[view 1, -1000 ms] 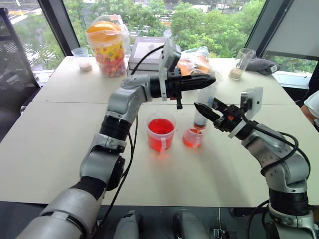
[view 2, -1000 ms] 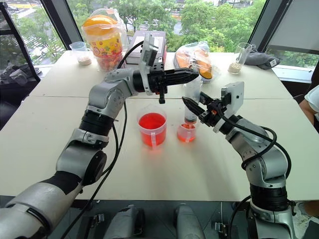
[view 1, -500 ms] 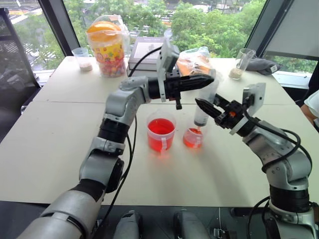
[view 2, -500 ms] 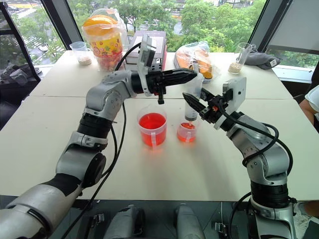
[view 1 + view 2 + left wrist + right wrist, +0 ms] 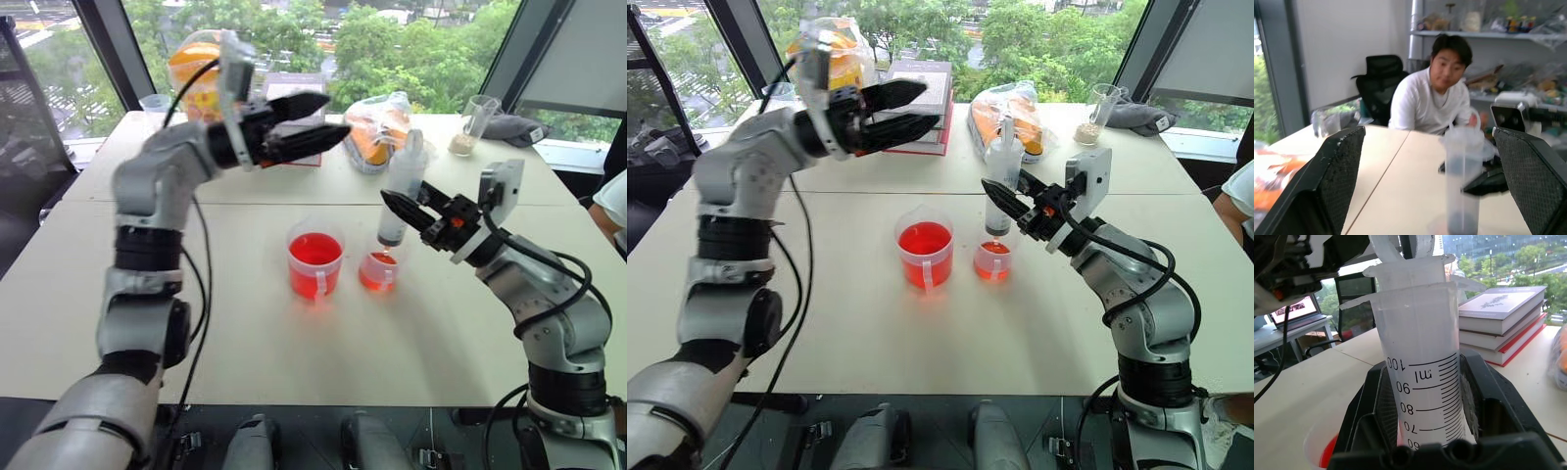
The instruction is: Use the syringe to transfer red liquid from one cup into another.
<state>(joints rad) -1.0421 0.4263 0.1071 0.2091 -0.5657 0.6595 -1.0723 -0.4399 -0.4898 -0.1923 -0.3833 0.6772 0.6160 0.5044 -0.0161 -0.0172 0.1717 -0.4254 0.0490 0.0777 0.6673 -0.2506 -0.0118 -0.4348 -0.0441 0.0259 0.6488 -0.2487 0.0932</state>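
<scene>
The right gripper [image 5: 390,204] held the large clear plastic syringe [image 5: 400,198] upright over the smaller clear plastic cup [image 5: 377,271], which already contained red liquid [image 5: 376,275]. The left gripper [image 5: 321,117] was apart, fingers wide; the larger clear beaker [image 5: 315,258] remained mostly full, so more transfers seemed left.

I had the beaker [image 5: 316,261] near the middle of the worktop [image 5: 118,294], with the smaller cup [image 5: 377,271] just beside it on its right. The syringe [image 5: 400,196] stood upright over that smaller cup, its tip down inside the cup. My right claw [image 5: 394,208] sat right of the beaker, at the syringe barrel. My left claw [image 5: 318,119] hung above and behind the beaker, well apart from it. Books [image 5: 921,98] lay behind the beaker, at the worktop's far edge.
</scene>
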